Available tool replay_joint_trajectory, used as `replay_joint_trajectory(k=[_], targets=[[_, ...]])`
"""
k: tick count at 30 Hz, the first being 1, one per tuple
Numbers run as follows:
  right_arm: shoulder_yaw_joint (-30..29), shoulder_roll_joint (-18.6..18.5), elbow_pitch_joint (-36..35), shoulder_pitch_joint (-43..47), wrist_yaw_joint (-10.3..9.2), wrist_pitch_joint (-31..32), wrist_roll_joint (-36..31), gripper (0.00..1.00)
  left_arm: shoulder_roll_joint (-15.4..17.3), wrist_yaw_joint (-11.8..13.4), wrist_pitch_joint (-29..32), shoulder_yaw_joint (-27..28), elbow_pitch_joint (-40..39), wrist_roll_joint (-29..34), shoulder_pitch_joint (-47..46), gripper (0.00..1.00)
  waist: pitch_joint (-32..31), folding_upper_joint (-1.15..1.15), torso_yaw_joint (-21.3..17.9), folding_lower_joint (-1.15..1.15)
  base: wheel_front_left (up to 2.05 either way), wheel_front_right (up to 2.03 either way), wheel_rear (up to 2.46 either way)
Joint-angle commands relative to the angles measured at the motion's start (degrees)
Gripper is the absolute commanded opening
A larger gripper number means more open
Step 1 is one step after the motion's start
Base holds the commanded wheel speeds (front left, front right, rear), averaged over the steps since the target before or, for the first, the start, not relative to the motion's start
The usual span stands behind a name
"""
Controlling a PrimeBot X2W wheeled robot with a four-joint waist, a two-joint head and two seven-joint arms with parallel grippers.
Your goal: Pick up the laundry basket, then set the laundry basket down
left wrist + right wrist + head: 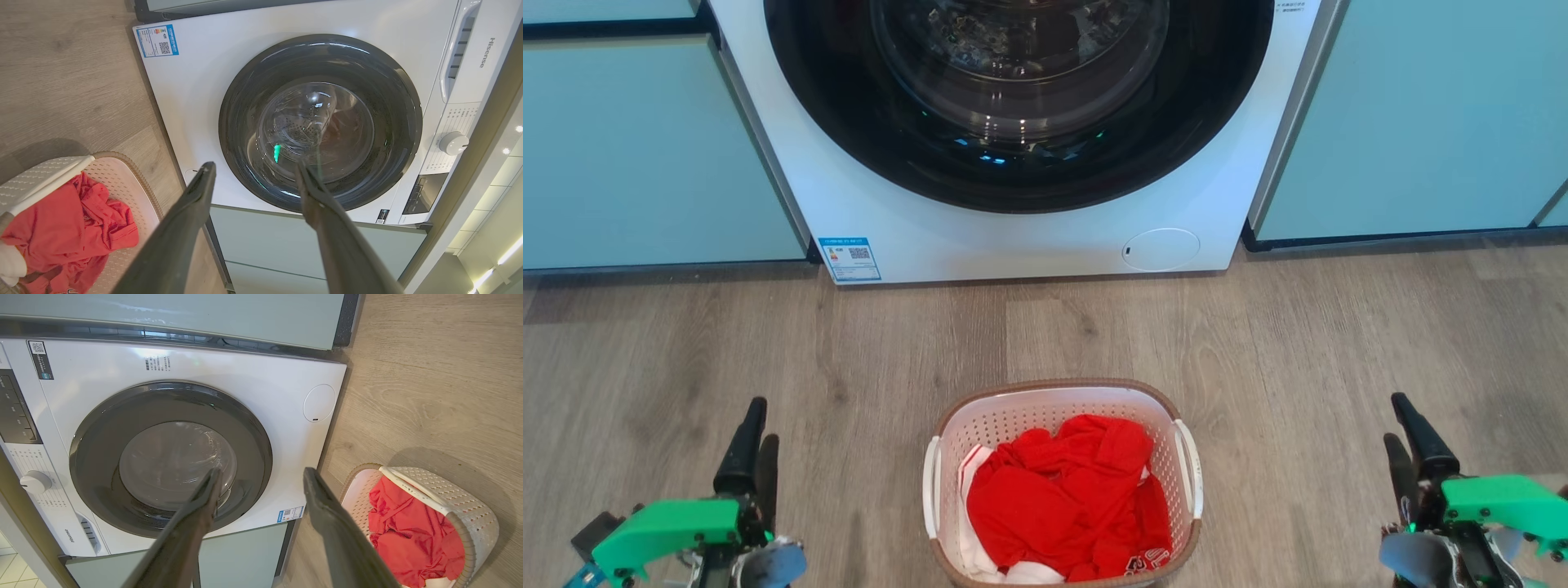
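Observation:
The laundry basket point(1013, 418), white perforated plastic with a brown rim and white side handles, stands on the wood floor in front of the washer, at the bottom centre of the head view. Red clothing point(1062, 498) with some white cloth lies inside it. My left gripper point(762, 420) hovers well to the basket's left, open and holding nothing. My right gripper point(1395, 418) hovers well to its right, also open. In the left wrist view the open left gripper point(256, 165) points at the washer door, with the basket point(122, 179) at lower left. The right gripper point(263, 471) shows the same gap, with the basket point(449, 490) at lower right.
A white front-loading washer point(915, 220) with a dark round door point(1013, 122) stands straight ahead, its door shut. Pale teal cabinets point(645, 155) flank it on the left and on the right point(1421, 122). Bare wood floor point(1298, 343) lies between washer and basket.

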Motion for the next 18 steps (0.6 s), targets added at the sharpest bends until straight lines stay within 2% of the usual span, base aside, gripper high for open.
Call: replay_joint_trajectory(k=[1, 10, 18], targets=[[-0.41, -0.36, -2.34, -2.51, 0.08, -0.79, -1.31, 1.00, 0.53, -0.08, -0.65, 0.53, -2.39, 1.36, -3.16, 1.00, -0.03, 0.00, 0.01, 0.00, 0.00, 0.00, 0.00], [-0.61, -0.40, -4.69, -3.21, 0.10, -2.13, -7.31, 1.00, 0.55, -0.11, -2.00, 0.63, -3.61, 5.18, -3.70, 1.00, -0.09, 0.00, 0.09, 0.00, 0.00, 0.00, 0.00], [0.38, -0.44, -7.64, -3.93, 0.13, -3.48, -16.68, 1.00, 0.57, -0.14, -3.34, 0.84, -5.73, 9.91, -4.10, 1.00, -0.26, 0.00, 0.24, 0.00, 0.00, 0.00, 0.00]])
